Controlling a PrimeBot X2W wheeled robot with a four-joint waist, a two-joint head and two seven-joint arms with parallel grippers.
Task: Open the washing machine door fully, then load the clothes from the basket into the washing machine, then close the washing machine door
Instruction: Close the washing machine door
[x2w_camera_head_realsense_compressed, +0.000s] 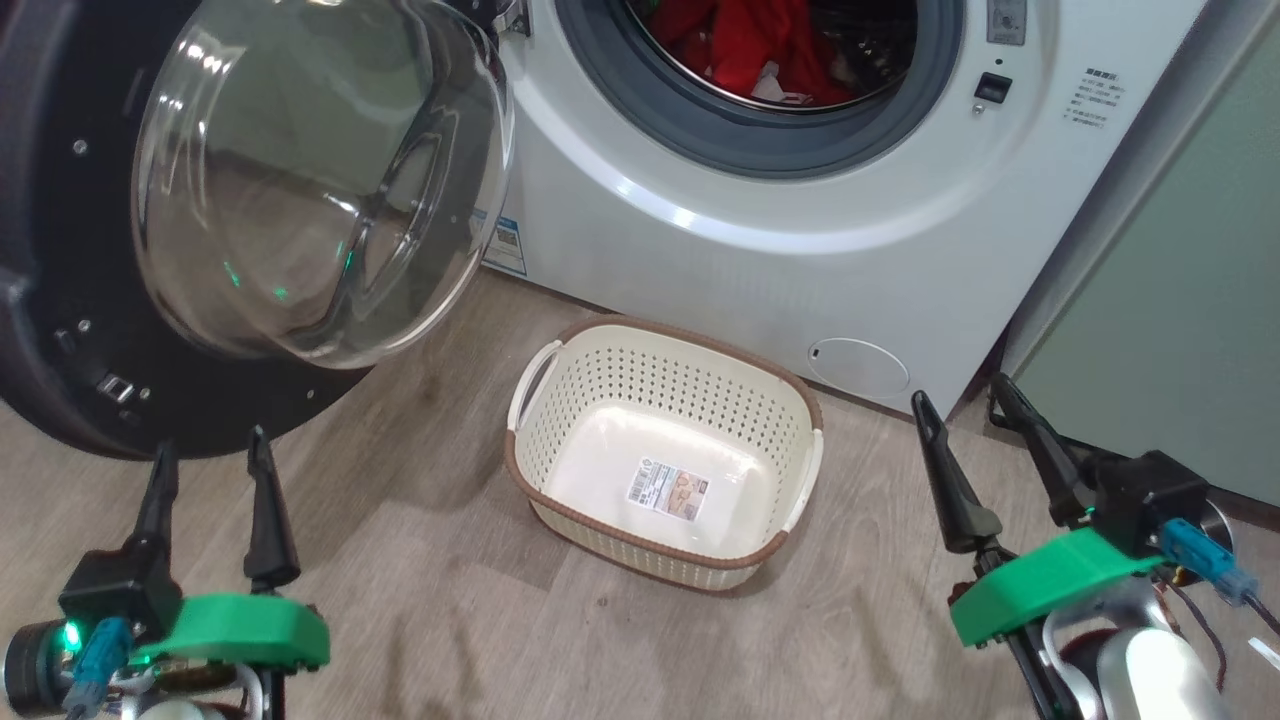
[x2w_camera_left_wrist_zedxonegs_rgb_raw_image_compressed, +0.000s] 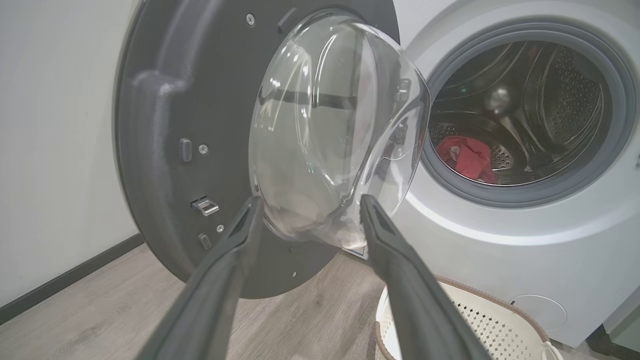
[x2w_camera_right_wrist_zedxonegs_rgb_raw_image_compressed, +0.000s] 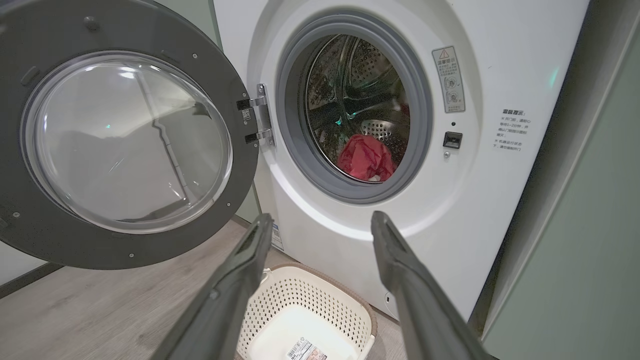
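The washing machine door (x2w_camera_head_realsense_compressed: 300, 190) stands swung wide, left of the washing machine (x2w_camera_head_realsense_compressed: 720, 270), whose top is cut off. The clothes (x2w_camera_head_realsense_compressed: 750, 40) lie in its drum (x2w_camera_right_wrist_zedxonegs_rgb_raw_image_compressed: 360, 75), partly hidden. The basket (x2w_camera_head_realsense_compressed: 650, 395) sits before it on open floor (x2w_camera_head_realsense_compressed: 420, 600). Farther out, the left gripper (x2w_camera_head_realsense_compressed: 211, 443) and right gripper (x2w_camera_head_realsense_compressed: 959, 390) gape, holding nothing.

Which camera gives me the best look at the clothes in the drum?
Right wrist view: the clothes lie whole inside the washing machine. The head view crops them at its top edge; the left wrist view shows them smaller, beside the washing machine door.
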